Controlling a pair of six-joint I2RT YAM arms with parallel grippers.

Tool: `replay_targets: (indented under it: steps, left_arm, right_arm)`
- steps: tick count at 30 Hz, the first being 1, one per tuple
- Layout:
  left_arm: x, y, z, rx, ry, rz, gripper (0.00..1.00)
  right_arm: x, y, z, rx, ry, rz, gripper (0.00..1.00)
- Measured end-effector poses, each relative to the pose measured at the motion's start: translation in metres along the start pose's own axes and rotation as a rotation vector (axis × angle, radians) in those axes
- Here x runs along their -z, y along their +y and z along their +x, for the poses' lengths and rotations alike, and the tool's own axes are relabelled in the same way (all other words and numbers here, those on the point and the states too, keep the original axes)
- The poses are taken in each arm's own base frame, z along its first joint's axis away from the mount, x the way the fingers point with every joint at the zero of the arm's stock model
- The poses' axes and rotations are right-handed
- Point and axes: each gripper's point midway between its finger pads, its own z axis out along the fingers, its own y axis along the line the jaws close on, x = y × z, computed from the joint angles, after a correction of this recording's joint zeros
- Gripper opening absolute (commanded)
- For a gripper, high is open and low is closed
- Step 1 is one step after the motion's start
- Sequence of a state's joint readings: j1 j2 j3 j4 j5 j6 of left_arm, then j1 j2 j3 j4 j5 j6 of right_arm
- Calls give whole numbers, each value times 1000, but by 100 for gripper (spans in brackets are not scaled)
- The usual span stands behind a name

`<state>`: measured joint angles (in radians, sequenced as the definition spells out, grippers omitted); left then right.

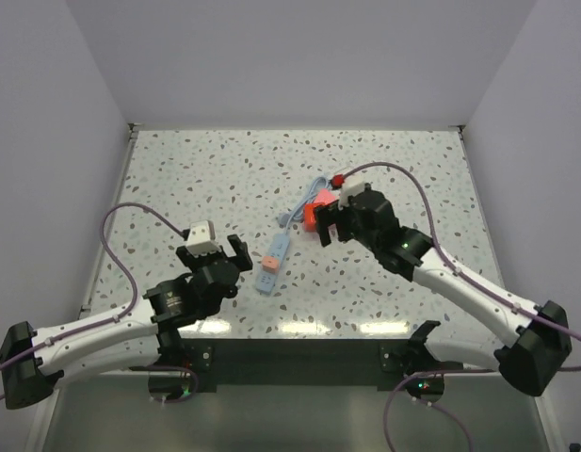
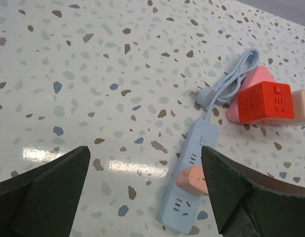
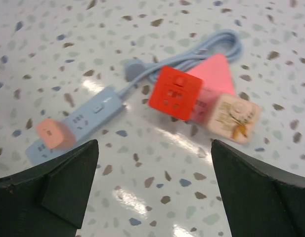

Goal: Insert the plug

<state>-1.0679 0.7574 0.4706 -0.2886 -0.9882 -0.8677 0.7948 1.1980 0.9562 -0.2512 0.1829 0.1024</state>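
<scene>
The small salmon-orange plug [image 1: 269, 261] sits on the light blue power strip [image 1: 273, 255], near its middle sockets. It shows in the left wrist view [image 2: 193, 179] on the strip [image 2: 189, 163], partly behind my right finger, and in the right wrist view [image 3: 53, 134] on the strip [image 3: 88, 116]. My left gripper [image 1: 224, 256] is open and empty, just left of the strip; in its wrist view it [image 2: 145, 190] hangs above the table. My right gripper [image 1: 330, 226] is open and empty, to the right of the strip near the red cube; in its wrist view it [image 3: 154, 185] holds nothing.
A bright red cube [image 1: 315, 213], a flat pink triangle [image 1: 320, 198] and a cream picture block [image 3: 234, 117] lie together at the strip's coiled blue cable [image 1: 304, 202]. The red cube [image 2: 263, 102] lies on the triangle [image 2: 251, 84]. White walls bound the speckled table [image 1: 196, 179].
</scene>
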Motion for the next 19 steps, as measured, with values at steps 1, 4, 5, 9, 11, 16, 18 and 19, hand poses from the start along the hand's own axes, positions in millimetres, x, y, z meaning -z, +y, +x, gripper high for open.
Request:
replay_targets:
  steps: [1, 4, 5, 9, 11, 16, 18, 19]
  left_arm:
    - [0, -1, -6, -4, -10, -13, 100]
    - [0, -2, -18, -15, -32, -45, 100]
    - [0, -1, -21, -23, -38, -57, 100]
    - [1, 4, -28, -48, -56, -93, 100]
    - [2, 5, -33, -52, -69, -106, 100]
    - [3, 7, -47, -55, -106, -134, 100]
    - [3, 7, -51, -61, -118, -144, 100]
    - [3, 7, -53, -65, -124, -149, 100]
  right_arm:
    - [5, -18, 3, -34, -19, 46, 99]
    - [24, -66, 15, -118, -71, 197, 99]
    - [31, -75, 18, -139, -88, 228, 99]
    - [53, -100, 18, -209, -168, 333, 99]
    - [59, -111, 16, -232, -194, 383, 99]
    - [61, -125, 17, -258, -202, 460, 99]
    - [59, -129, 21, -261, -193, 481, 99]
    - [59, -130, 22, -263, -190, 489, 99]
